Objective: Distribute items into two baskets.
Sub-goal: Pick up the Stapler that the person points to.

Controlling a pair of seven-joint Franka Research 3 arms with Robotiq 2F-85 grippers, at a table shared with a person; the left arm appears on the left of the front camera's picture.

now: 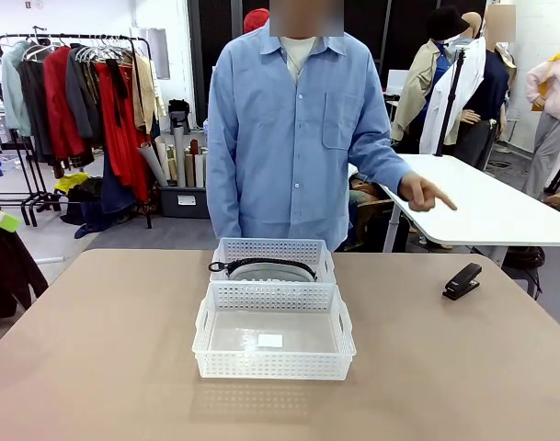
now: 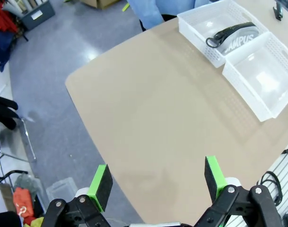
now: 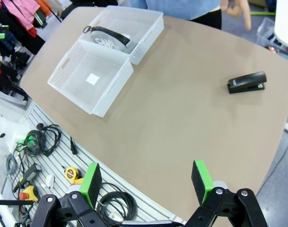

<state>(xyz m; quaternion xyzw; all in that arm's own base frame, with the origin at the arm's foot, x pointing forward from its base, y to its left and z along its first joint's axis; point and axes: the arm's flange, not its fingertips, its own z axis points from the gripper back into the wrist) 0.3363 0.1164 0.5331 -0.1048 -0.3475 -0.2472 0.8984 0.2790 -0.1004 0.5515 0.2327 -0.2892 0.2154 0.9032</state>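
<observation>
**Pouch (image 1: pixel 266 273) in the far basket (image 1: pixel 272 246), stapler (image 1: pixel 462 280) loose on the counter (image 1: pixel 105 349)**

The soft grey pouch lies flat inside the far white basket. Its black strap curls over the top, and the left wrist view shows the white "CAMPUS" lettering. This basket stands at 12 o'clock from the near basket (image 1: pixel 275 364), and the two touch along their long sides at the counter's middle. The near basket holds only a small white label on its floor.

In the front view the small black stapler sits closed on the bare tan counter at about 2 o'clock from the baskets, well apart from them and near the right edge.

At 12 o'clock beyond the baskets a person in a light blue shirt stands at the far side. One hand (image 1: pixel 425 193) is held out at 2 o'clock above the counter's far edge, index finger pointing down toward the stapler's side.

The left pincer (image 2: pixel 157 177) hangs high over the counter's left part, green pads spread wide with nothing between them. The right pincer (image 3: pixel 146 182) hangs high over the counter's near edge, also spread wide and pinching nothing. The stapler lies at 1 o'clock in its view and the baskets at 11 o'clock.
</observation>
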